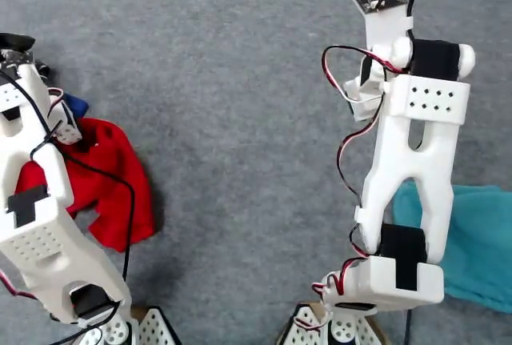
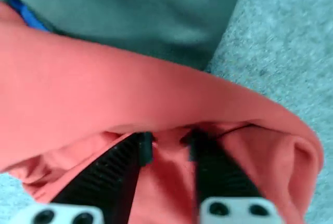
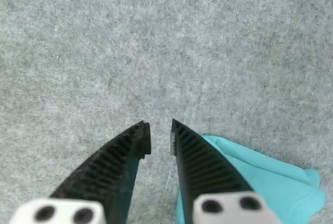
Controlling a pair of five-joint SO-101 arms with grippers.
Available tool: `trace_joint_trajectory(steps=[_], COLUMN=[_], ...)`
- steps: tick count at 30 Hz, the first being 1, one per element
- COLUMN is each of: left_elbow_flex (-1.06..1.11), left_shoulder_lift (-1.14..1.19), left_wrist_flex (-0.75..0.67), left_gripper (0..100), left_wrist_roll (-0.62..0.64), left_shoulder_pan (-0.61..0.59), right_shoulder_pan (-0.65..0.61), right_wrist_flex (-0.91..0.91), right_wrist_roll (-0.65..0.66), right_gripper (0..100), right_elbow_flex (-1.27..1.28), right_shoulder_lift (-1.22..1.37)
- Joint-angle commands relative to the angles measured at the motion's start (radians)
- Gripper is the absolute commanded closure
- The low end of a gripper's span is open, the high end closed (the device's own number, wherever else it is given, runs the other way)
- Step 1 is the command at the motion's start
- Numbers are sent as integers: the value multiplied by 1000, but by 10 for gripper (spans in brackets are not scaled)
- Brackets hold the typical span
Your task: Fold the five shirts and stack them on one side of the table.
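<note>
A red shirt (image 1: 112, 177) lies crumpled at the table's left edge. My left gripper (image 2: 167, 143) is down in it, closing on a fold of the red shirt (image 2: 156, 94) that drapes over the fingertips. Just beyond lie a grey-green garment (image 2: 130, 11) and a sliver of blue cloth (image 2: 21, 11), the blue also peeking out beside the arm (image 1: 76, 105). A teal shirt (image 1: 480, 241) lies bunched at the right edge. My right gripper (image 3: 160, 130) hangs above bare table beside the teal shirt (image 3: 250, 172), its fingers nearly together with nothing between them.
Grey felt covers the table (image 1: 240, 121), with a wide bare stretch between the two arms. The right arm (image 1: 412, 161) stands folded over the right side, and its base sits at the front edge. Dark cloth (image 1: 16, 41) lies at the far left.
</note>
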Motion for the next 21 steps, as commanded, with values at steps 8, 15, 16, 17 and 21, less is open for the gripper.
trace_joint_trajectory(steps=[8,15,16,17,21], left_elbow_flex=[-198,-279,-279,-281,-281], left_shoulder_lift=[-111,-349,-380,-407,-493], left_wrist_flex=[245,272,272,272,272], left_gripper=[981,981,981,981,981], left_wrist_roll=[-26,-26,-26,-26,-28], left_shoulder_pan=[18,241,296,353,600], right_shoulder_pan=[8,21,36,53,176], right_wrist_flex=[17,17,17,17,17], right_wrist_roll=[9,9,9,9,9], right_gripper=[906,906,906,906,906], right_elbow_flex=[1,-2,-10,-15,-54], right_shoulder_lift=[-10,-10,-10,-12,-12])
